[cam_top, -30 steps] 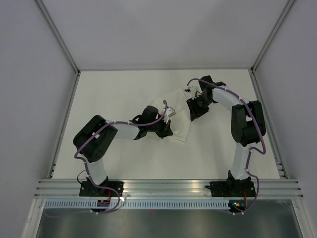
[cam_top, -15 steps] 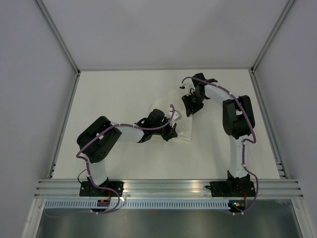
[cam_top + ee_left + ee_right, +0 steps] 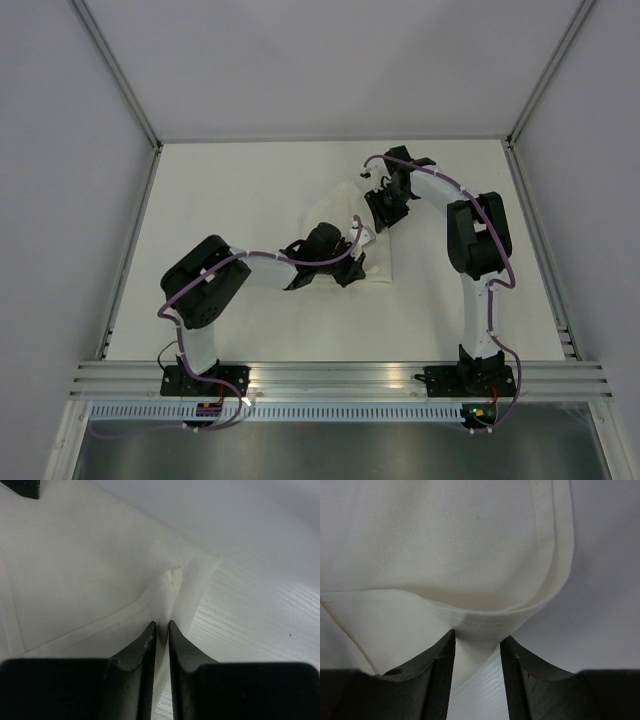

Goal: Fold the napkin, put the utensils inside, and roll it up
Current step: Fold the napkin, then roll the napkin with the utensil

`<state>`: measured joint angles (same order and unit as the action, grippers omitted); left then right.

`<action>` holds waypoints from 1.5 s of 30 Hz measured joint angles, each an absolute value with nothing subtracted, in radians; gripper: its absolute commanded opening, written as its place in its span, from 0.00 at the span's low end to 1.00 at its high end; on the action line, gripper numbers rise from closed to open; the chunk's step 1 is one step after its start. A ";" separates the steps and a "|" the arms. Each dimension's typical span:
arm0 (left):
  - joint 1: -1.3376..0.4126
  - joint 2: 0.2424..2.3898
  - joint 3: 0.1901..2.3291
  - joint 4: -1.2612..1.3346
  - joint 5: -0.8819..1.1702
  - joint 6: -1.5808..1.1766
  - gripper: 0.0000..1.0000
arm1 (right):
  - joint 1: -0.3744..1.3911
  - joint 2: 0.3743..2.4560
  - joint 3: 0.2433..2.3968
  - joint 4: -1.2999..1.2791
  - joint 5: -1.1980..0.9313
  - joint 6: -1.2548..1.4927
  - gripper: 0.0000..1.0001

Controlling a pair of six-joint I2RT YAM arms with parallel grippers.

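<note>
Now, your right tool [image 3: 476, 650] open around a napkin [image 3: 445, 545] fold, left tool [image 3: 162, 630] barely parted at its corner, grip unclear.

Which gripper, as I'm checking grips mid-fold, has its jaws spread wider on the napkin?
The right gripper: its jaws stand well apart with a fold of the napkin between them, while the left gripper shows only a thin slit.
</note>
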<state>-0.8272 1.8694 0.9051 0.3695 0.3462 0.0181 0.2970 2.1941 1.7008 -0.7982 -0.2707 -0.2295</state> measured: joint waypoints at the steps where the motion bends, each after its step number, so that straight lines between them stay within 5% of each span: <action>1: -0.831 1.866 0.905 0.366 0.341 0.021 0.27 | 0.297 2.194 1.701 -0.798 -0.271 -0.228 0.48; 21: -0.842 1.540 0.836 0.313 0.209 -0.010 0.47 | 0.297 2.083 1.687 -0.815 -0.283 -0.213 0.55; 32: -0.686 1.174 0.774 0.202 -0.320 -0.424 0.52 | 0.287 1.729 1.422 -0.777 -0.277 -0.542 0.60; 45: -0.480 1.078 0.746 0.107 -0.348 -0.567 0.52 | 0.560 1.563 1.042 -0.580 -0.303 -0.799 0.66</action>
<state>-0.4805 1.0782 0.7460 0.1070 -0.3481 -0.5671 0.5598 1.5627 1.0416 -0.5797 -0.3031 -0.7990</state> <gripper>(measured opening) 0.524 0.655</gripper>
